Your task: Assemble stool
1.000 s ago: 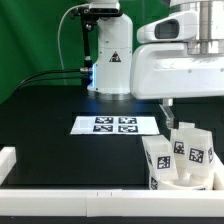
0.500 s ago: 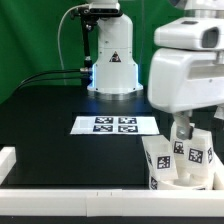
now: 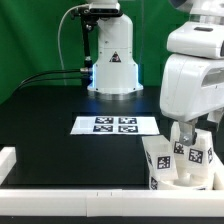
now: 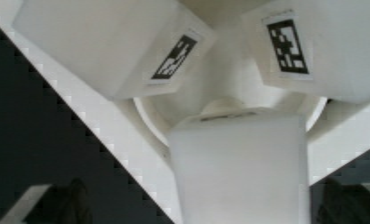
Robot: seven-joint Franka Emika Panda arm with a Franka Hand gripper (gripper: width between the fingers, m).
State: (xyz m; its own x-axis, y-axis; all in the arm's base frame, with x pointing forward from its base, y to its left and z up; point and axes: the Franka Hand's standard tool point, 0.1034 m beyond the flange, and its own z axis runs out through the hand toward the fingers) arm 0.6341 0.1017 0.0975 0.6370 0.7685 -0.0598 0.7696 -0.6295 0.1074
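The stool's white legs (image 3: pixel 160 160) (image 3: pixel 197 153) stand upright in a tight cluster at the exterior view's lower right, each with a black-and-white tag. A rounded white piece (image 3: pixel 188 180), probably the seat, lies at their foot. My gripper (image 3: pixel 184 133) hangs right above the cluster, its fingers reaching down among the leg tops. In the wrist view two tagged legs (image 4: pixel 177 57) (image 4: pixel 283 45) show beyond a plain white leg (image 4: pixel 235 150). My gripper (image 4: pixel 203 208) is open, and this leg lies between its dark fingers (image 4: pixel 57 203), which stand apart from it on both sides.
The marker board (image 3: pixel 117 124) lies flat in the middle of the black table. White border rails run along the front (image 3: pixel 80 188) and the exterior view's left (image 3: pixel 8 158). The arm's base (image 3: pixel 110 55) stands at the back, with cables trailing left.
The arm's white body has turned in place over the leg cluster. The gripper has stayed open. The legs have not moved.
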